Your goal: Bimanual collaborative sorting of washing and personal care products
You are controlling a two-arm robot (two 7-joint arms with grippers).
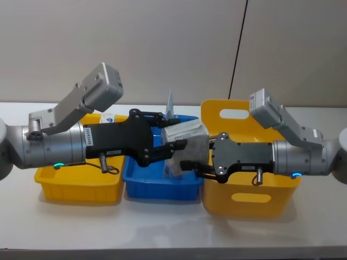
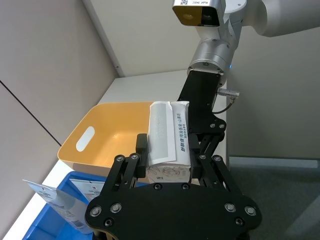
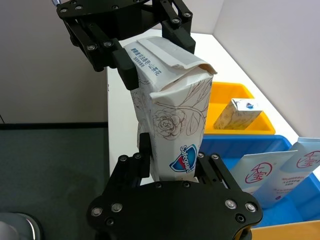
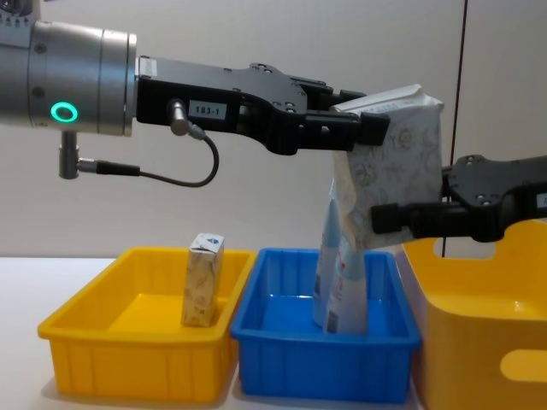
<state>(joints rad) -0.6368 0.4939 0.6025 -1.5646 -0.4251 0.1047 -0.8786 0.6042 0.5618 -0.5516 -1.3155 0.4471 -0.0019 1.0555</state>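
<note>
The left gripper (image 4: 369, 128) and right gripper (image 4: 386, 220) both clamp one gable-top pack (image 4: 397, 158). Directly beneath them, squeeze tubes (image 4: 340, 273) stand tall in the blue tray (image 4: 325, 371), their tips reaching up close by the pack. Under the right gripper's arm, the deep yellow bin (image 4: 479, 342) is open with free room inside. Under the left arm, a small upright pack (image 4: 202, 280) stands in the shallow yellow tray (image 4: 128, 376).

Wall (image 1: 162, 43): plain pale panels behind my table, matte and evenly lit.
Seam (image 1: 239, 49): one thin dark line running down the wall.
Table (image 1: 162, 227): my white top, smooth, reaching the wall.
Floor (image 3: 50, 150): dark grey, beside the table's edge.
</note>
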